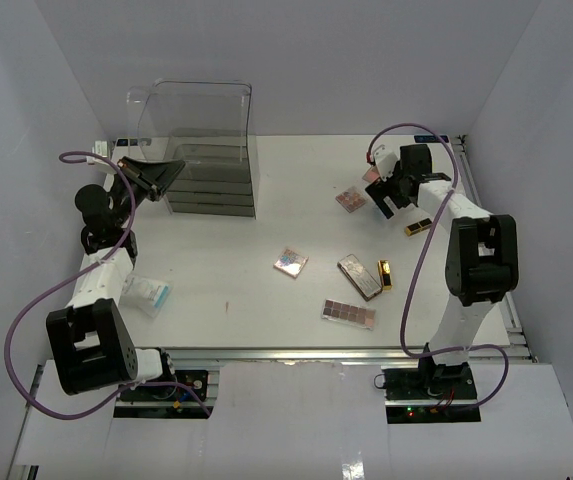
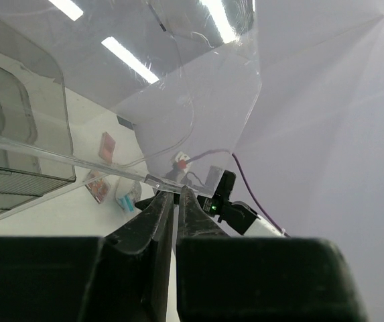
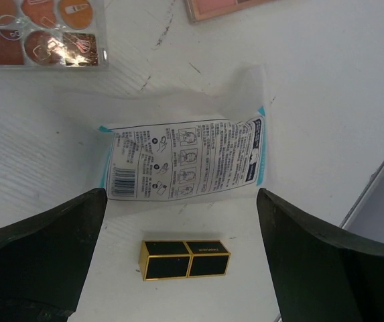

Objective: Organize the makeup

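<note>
The makeup lies scattered on the white table. A packet [image 3: 185,164] and a black-gold tube [image 3: 185,259] sit right under my right gripper [image 3: 180,215], which hangs open above them, a finger on either side. From above, that gripper [image 1: 391,197] is at the back right, with the tube [image 1: 418,227] beside it and a palette [image 1: 351,199] to its left. Another palette [image 1: 290,262], a silver case [image 1: 359,276], a gold tube [image 1: 385,273] and a long palette [image 1: 348,313] lie mid-table. My left gripper [image 2: 176,191] is shut on a clear panel edge of the plastic box [image 1: 206,150].
A second packet [image 1: 148,292] lies beside the left arm's base. The box's grey drawers [image 2: 17,134] fill the left of the left wrist view. A round-pan palette [image 3: 41,30] and a pink palette [image 3: 225,7] lie beyond the packet. White walls enclose the table.
</note>
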`<state>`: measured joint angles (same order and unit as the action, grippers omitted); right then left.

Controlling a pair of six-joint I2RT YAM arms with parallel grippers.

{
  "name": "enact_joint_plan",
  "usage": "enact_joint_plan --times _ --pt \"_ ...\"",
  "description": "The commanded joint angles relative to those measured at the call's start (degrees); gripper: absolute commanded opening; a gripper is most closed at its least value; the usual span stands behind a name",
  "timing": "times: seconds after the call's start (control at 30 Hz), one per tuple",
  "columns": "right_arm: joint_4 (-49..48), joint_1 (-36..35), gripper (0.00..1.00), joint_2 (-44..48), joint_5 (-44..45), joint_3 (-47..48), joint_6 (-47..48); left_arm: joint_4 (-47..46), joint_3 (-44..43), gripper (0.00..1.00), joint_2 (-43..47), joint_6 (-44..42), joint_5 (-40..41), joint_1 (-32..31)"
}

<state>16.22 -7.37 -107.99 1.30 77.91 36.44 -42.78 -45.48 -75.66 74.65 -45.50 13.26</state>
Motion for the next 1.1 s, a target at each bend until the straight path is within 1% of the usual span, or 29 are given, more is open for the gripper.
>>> enact_joint_plan --times 0.0,0.13,0.33,0.4,0.47,0.57,0.63,0.7,0.8,0.93,1.07 --pt "-1.98 -0.36 0.97 -2.83 -2.15 1.98 0.08 -2.59 -2.58 0.02 0.25 -0.3 0.55 -0.42" --pt "-2.59 -0.36 0.86 -5.25 -3.84 3.11 -0.52 -2.57 -2.81 0.02 0.25 -0.12 0.53 -0.39" --pt "-1.73 -0.36 0.61 -6.29 -5.48 3.68 -0.93 -2.4 -3.21 0.02 0.42 0.05 0.5 -0.42" --pt "-1.71 -0.36 0.5 -4.92 -6.11 2.98 -0.55 -2.32 -3.44 0.02 0.42 0.06 0.5 -0.35" --pt "-1.56 -0.36 0.32 -3.46 -6.34 1.88 0.03 -2.43 -3.52 0.02 0.3 0.18 0.5 -0.42" --pt "0.25 -0.36 0.17 -1.96 -6.63 1.25 0.67 -2.57 -3.55 0.02 0.25 0.55 0.51 -0.35" --pt "1.07 -0.36 0.1 -0.52 -7.24 0.77 0.91 -2.65 -3.57 0.02 0.25 0.75 0.41 -0.42" --pt "1.26 -0.53 0.08 2.56 -8.01 -0.48 1.16 -2.57 -3.57 0.02 0.49 0.92 0.41 -0.34" --pt "2.82 -2.07 0.08 7.55 -10.04 -0.91 3.15 -2.48 -3.83 0.02 0.51 1.03 0.41 -0.42" --pt "7.45 -6.38 0.08 12.14 -14.51 0.37 7.25 -2.36 -4.41 0.02 0.26 1.47 0.48 -0.42" --pt "12.04 -12.74 0.08 16.34 -19.36 2.4 12.4 -2.26 -4.8 0.02 0.46 1.64 0.32 -0.42"
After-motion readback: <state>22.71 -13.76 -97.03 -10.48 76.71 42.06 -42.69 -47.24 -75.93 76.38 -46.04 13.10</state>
